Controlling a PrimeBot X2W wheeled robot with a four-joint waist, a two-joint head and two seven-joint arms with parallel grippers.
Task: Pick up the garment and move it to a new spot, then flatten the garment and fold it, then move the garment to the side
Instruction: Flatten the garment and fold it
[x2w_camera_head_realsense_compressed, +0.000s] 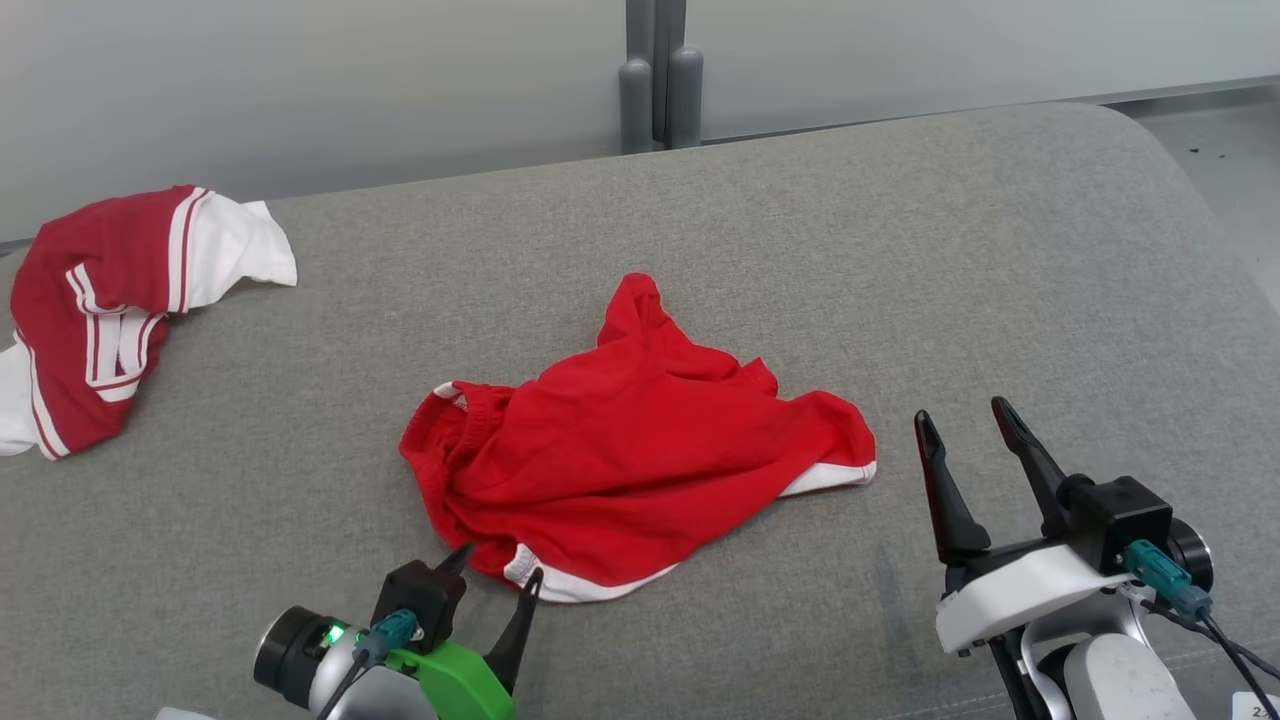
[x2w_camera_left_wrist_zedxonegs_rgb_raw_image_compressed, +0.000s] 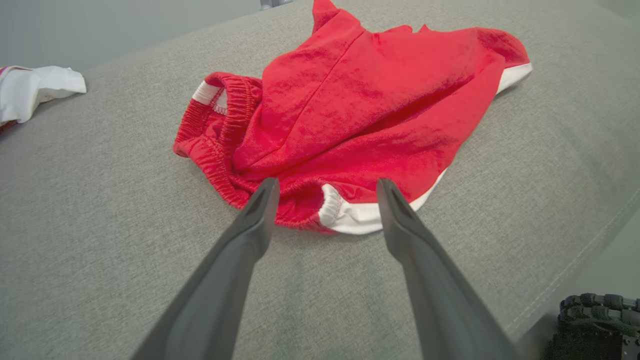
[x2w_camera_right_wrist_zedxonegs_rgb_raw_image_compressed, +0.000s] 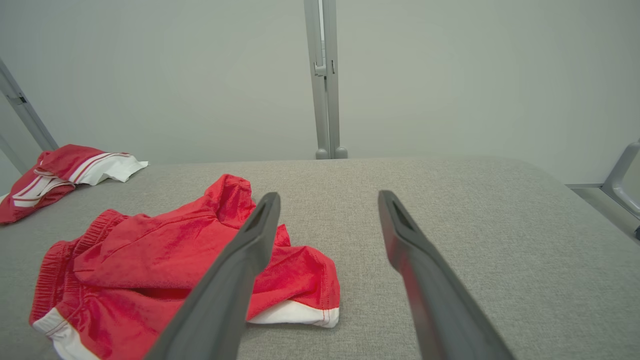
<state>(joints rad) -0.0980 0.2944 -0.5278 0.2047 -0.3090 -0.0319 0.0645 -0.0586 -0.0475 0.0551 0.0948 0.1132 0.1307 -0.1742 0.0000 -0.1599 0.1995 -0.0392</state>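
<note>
Hovering wide open and empty, the left end effector (x2w_camera_head_realsense_compressed: 503, 560) has the crumpled red garment (x2w_camera_head_realsense_compressed: 640, 450) just ahead of its fingertips, so dip low and pinch the near hem firmly

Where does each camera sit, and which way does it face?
Head: on the head, looking down at the shorts on a grey surface; left hand and right hand below.
Left wrist: on the left arm, facing the shorts' hem; its open fingers show.
Right wrist: on the right arm, facing the wall; its open fingers show.
Shared: the shorts.
</note>
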